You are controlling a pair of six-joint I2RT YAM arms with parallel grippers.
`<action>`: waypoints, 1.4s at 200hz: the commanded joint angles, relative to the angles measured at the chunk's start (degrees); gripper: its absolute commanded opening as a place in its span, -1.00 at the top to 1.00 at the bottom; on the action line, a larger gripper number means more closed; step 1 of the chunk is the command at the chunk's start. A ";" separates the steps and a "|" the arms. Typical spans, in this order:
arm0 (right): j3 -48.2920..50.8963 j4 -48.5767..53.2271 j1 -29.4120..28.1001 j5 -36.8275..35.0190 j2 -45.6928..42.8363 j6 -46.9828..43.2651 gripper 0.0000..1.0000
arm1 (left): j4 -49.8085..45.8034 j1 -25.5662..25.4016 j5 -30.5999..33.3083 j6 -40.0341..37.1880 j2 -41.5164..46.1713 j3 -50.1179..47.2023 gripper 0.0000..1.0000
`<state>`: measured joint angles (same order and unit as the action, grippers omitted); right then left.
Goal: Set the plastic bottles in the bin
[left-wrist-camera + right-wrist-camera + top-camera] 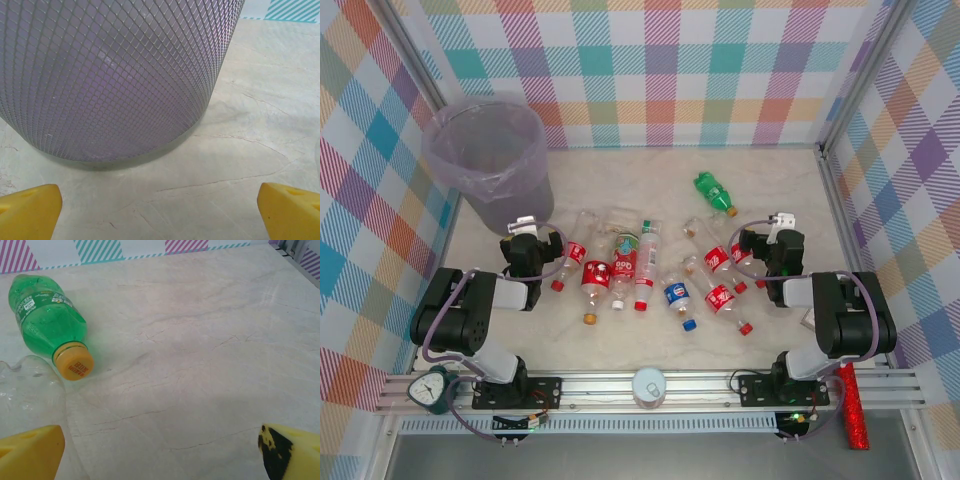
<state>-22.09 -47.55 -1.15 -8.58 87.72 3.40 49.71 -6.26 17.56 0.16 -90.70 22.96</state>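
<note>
Top external view: the bin (488,160) stands upright at the 10 o'clock corner of the table (620,345). The plastic bottles (596,272) lie on their sides in a loose row across the table centre, most red-labelled; the blue-labelled bottle (677,295) lies at 5 o'clock of the group and the green bottle (713,192) lies apart at 1 o'clock. The left gripper (527,238) sits just beside the bin base, at its 5 o'clock; the right gripper (767,240) sits at the 3 o'clock end of the row. Left wrist view: the left fingertips (30,212) occupy the 7 and 5 o'clock corners, spread wide with nothing between them; the bin's mesh wall stands at 11 o'clock. Right wrist view: the right fingertips (30,452) are spread wide and hold nothing. The green bottle lies at 10 o'clock, its orange cap (73,363) pointing to 5 o'clock; a clear bottle (30,390) lies at 8 o'clock, just beside the cap.
</note>
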 commanded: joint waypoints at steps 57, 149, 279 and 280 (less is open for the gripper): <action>-0.59 -0.61 -0.18 -0.56 -0.41 0.19 -0.98 | 1.53 0.46 -0.45 0.18 0.26 -0.37 -0.99; -0.76 -0.35 -0.21 -0.56 -0.36 0.28 -0.98 | 1.18 0.50 -0.63 0.27 0.28 -0.37 -0.99; -10.55 26.81 -0.35 -0.84 -10.63 1.50 -0.98 | -26.93 -1.92 3.60 -0.16 17.07 8.70 -0.99; -10.84 27.42 -0.35 -0.96 -10.94 1.64 -0.98 | -27.51 -2.01 3.70 -0.16 17.32 8.96 -0.99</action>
<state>-25.54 -37.41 -1.21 -8.40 84.20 3.60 36.34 -6.81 18.70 0.16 -80.68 25.47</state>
